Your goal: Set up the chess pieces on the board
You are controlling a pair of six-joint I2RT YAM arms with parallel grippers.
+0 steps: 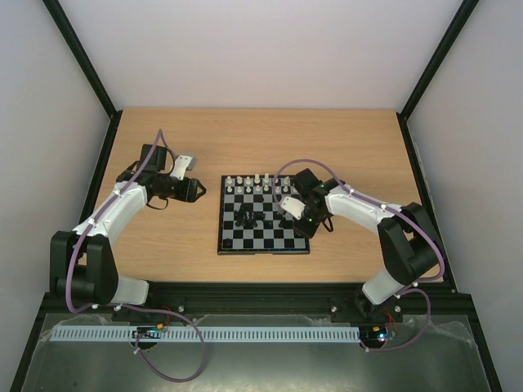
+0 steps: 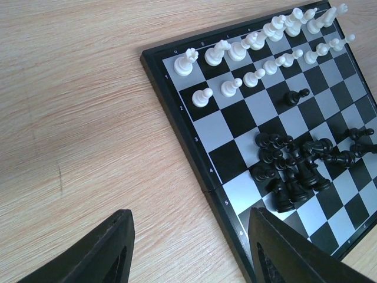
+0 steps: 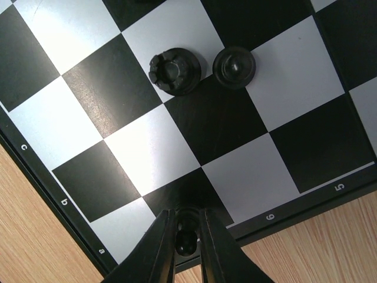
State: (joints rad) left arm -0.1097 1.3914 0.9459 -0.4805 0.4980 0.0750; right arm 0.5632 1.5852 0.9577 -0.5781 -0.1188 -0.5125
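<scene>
— Overhead first: what worries you?

— The right claw (image 1: pixel 284 219) hangs over the right half of the board (image 1: pixel 264 250), just beside the black heap (image 1: pixel 248 217). The white pieces (image 1: pixel 257 183) line the two far rows. A careless sweep could scatter that heap.

— And the left wrist camera?

— The left claw (image 2: pixel 189 215) gapes wide and empty over the table (image 2: pixel 70 118), beside the board. The heap is tangled, with pieces leaning on each other, so plucking one may drag its neighbours.

— Right wrist?

— That claw is pinched narrow on a small black piece (image 3: pixel 187 239) near the board's corner. I cannot tell whether it touches the square. Released tilted, it could topple, roll over the rim, or drift toward the rook (image 3: pixel 175 71) and pawn (image 3: pixel 234 67) standing close together further in.
</scene>
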